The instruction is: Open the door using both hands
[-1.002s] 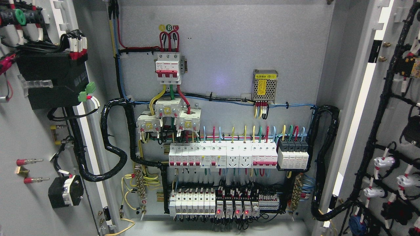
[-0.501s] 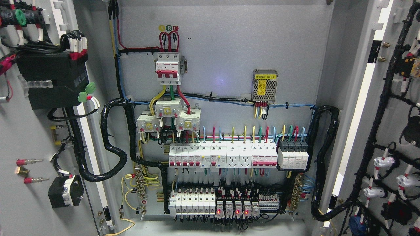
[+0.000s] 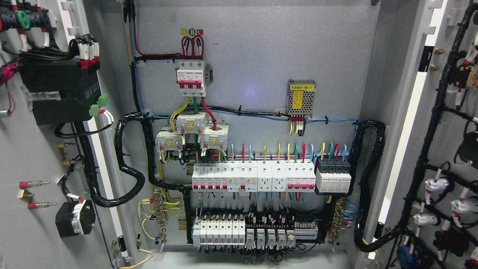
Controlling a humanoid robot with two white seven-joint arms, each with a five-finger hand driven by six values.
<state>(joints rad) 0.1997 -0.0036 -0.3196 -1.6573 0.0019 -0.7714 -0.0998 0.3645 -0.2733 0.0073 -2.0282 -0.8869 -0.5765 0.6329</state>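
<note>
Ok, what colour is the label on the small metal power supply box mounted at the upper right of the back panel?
Yellow, with dark print, on the power supply box; clearest in the head view.

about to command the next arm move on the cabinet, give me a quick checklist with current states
1. Left door swung open, inner side facing the camera: ok.
2. Right door swung open, its wiring showing: ok.
3. Cabinet interior exposed, breaker row fully visible: ok.
4. Left robot hand located: cannot tell, it is out of view.
5. Right robot hand located: cannot tell, it is out of view.
6. Black cable loom between left door and panel hanging slack, not stretched: ok.
</note>
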